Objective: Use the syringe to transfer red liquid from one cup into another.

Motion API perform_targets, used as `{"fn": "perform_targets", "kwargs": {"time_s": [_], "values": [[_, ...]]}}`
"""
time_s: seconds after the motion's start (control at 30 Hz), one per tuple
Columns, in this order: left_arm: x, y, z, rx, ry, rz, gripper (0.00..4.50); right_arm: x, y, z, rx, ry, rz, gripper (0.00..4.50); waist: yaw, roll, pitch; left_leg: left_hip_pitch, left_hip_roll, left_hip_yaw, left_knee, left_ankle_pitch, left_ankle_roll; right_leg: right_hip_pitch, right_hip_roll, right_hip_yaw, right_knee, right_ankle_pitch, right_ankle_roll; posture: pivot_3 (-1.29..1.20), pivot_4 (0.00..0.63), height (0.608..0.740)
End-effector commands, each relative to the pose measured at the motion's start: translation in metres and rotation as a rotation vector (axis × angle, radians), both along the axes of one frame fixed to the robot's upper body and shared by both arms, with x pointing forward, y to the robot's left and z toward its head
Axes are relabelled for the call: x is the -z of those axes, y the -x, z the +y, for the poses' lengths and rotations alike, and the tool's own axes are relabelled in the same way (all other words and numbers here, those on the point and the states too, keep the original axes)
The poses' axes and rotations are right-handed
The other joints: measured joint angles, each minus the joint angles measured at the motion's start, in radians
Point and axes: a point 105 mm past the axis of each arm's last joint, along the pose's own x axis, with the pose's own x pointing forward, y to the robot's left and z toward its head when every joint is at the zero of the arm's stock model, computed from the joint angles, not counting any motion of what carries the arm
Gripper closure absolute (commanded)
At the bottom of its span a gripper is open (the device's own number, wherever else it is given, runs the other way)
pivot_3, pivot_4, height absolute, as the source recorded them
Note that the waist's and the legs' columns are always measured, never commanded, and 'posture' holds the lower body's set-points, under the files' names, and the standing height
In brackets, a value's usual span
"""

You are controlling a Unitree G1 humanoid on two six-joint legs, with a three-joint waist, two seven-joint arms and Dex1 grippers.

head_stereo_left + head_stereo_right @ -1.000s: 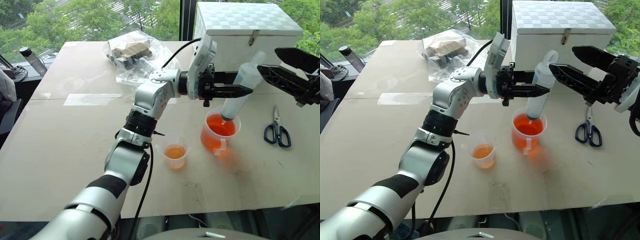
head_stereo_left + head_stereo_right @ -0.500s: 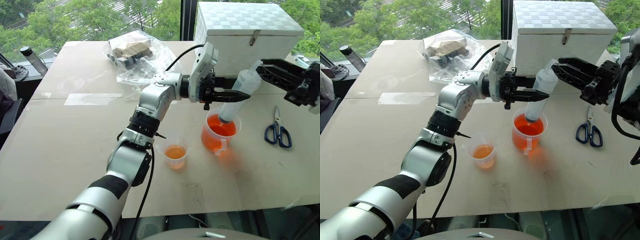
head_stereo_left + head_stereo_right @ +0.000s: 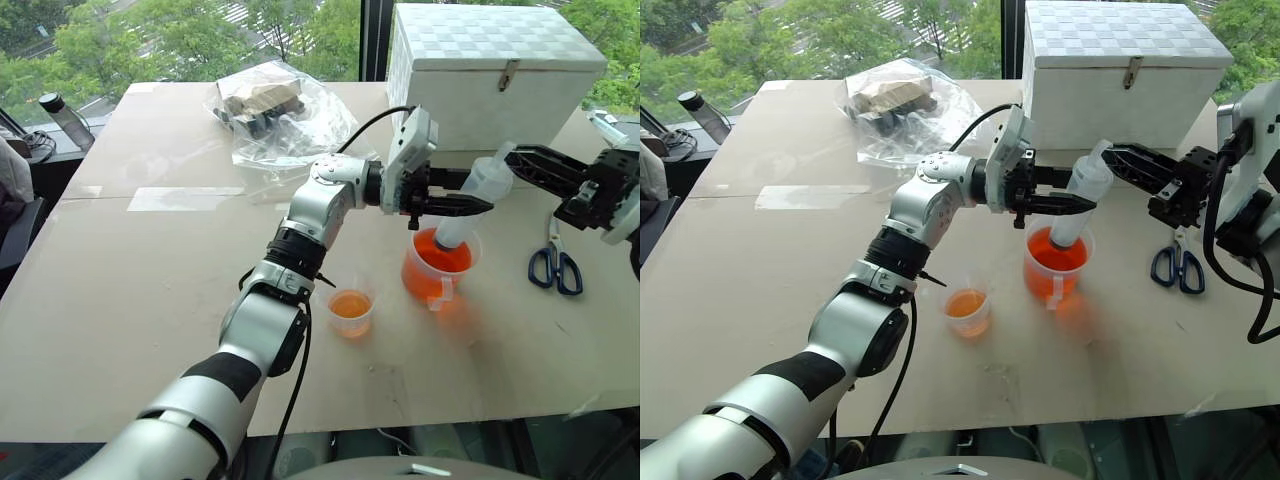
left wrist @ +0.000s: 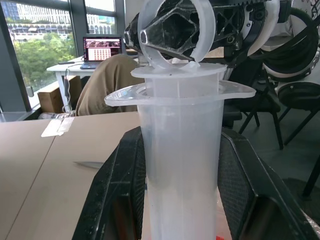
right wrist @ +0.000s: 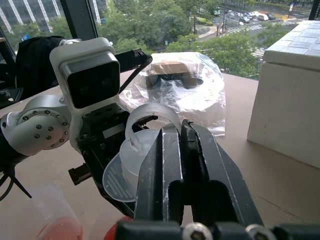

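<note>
Tan surface (image 3: 150, 300) by windows, syringe (image 3: 470, 205) tilted, tip down at 7 o'clock in orange beaker (image 3: 437, 266), left claw (image 3: 470, 205) clamped on barrel, right claw (image 3: 520, 160) closed at plunger ring.

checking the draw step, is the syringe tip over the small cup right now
No, the syringe, clamped in the left gripper, points down into the larger handled beaker, while the small cup stands apart beside it.

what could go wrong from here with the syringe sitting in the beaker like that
1. The right gripper is shut at the plunger ring of the syringe; if the pull goes off-axis, the barrel may twist in the left gripper.
2. The syringe leans with its tip in the beaker; a sideways tug might tip the beaker and spill red liquid.
3. The small cup stands apart, so drips may land on the table.
</note>
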Motion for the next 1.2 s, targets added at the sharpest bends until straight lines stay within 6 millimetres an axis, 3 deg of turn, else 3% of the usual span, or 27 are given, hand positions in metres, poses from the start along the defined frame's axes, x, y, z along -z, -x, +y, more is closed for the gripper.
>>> {"fn": "perform_targets", "kwargs": {"time_s": [0.03,0.43,0.83,1.03,1.13,1.2], "values": [[-0.008,0.012,-0.007,0.071,0.007,-0.085,3.11,-0.029,0.000,-0.005,0.032,-0.098,-0.100,4.43,-0.002,0.000,0.000,0.000,0.000,0.000,0.000,0.000,0.000,0.000,0.000,0.000,0.000,0.000,0.000,0.00,0.150,0.740],[-0.003,0.016,-0.008,0.097,0.004,-0.063,3.11,-0.063,-0.002,-0.025,0.072,-0.354,-0.136,4.43,0.000,0.000,0.000,0.000,0.000,0.000,0.000,0.000,0.000,0.000,0.000,0.000,0.000,0.000,0.000,0.00,0.150,0.740],[-0.004,0.016,-0.006,0.102,0.005,-0.068,3.11,-0.062,-0.007,-0.035,0.111,-0.437,-0.100,4.43,0.000,0.000,0.000,0.000,0.000,0.000,0.000,0.000,0.000,0.000,0.000,0.000,0.000,0.000,0.000,0.00,0.150,0.740],[-0.005,0.015,-0.007,0.094,0.010,-0.071,3.11,-0.041,-0.003,-0.023,0.042,-0.292,-0.055,4.43,0.002,0.000,0.000,-0.001,0.000,0.000,0.000,0.000,0.000,0.000,0.000,-0.001,0.000,0.000,0.000,0.00,0.150,0.740],[-0.007,0.015,-0.007,0.093,0.015,-0.073,3.11,-0.037,0.000,-0.021,0.001,-0.263,-0.038,3.55,0.001,0.000,0.000,-0.001,0.000,0.000,0.000,0.000,0.000,0.000,0.000,-0.001,0.000,0.000,0.000,0.00,0.150,0.740],[-0.014,0.015,-0.007,0.087,0.038,-0.072,3.11,-0.034,0.001,-0.028,0.038,-0.228,-0.049,2.62,0.002,0.000,0.000,-0.001,0.000,0.000,0.000,0.000,0.000,0.000,0.001,-0.001,0.000,0.000,0.000,0.00,0.150,0.740]]}}
